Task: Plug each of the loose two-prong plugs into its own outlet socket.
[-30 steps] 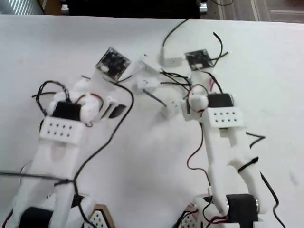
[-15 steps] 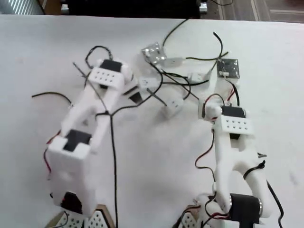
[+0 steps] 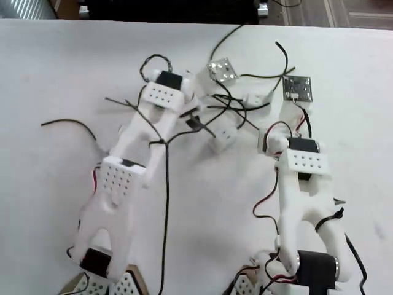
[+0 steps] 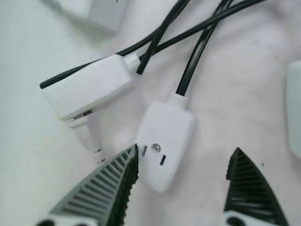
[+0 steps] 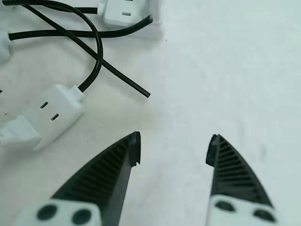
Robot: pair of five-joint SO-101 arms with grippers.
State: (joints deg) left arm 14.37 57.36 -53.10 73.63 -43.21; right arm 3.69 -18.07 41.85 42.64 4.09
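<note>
I look down on the white table (image 3: 55, 67) with both arms over it. The left arm (image 3: 132, 172) stretches out into the tangle of black cords (image 3: 230, 104). The right arm (image 3: 304, 190) stands beside that tangle.

Under my left gripper (image 4: 184, 151) lies a white outlet socket (image 4: 164, 136). Its long axis runs straight away from the pincer, with the cord end farthest and the blunt end nearest, between the fingers. Its face, with two slots and a round mark, is turned up. The pincer is spread wide and grips nothing. One fingertip (image 4: 129, 162) touches the socket's side, and the other stands clear on the opposite side. Just beyond the touching finger lies a loose plug (image 4: 89, 87), its body crosswise to the socket and just beside it. Its prongs (image 4: 91, 139) point away from that finger.

My right gripper (image 5: 175, 137) is also spread open and holds nothing, over bare table. Ahead of it and off to one side lies a second socket (image 5: 49, 113), slots up, its long axis slanted, the cord end farther from the pincer. Another white slotted block (image 5: 124, 12) lies farther ahead.
</note>
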